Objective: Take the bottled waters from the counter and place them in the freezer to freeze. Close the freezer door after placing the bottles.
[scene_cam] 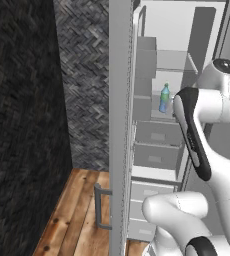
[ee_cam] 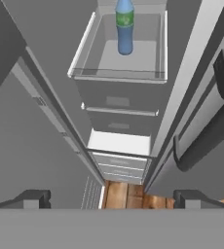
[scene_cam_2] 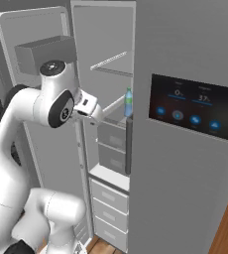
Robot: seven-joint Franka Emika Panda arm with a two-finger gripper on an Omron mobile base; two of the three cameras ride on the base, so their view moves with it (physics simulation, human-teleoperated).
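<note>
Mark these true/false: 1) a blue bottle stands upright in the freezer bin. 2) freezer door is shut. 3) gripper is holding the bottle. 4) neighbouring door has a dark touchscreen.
1) True: the blue-tinted bottle stands upright in a bin inside the freezer.
2) False: the freezer door is open, showing the shelves and drawers.
3) False: the gripper is open and empty, well apart from the bottle.
4) True: the touchscreen sits on the grey door beside the freezer.
</note>
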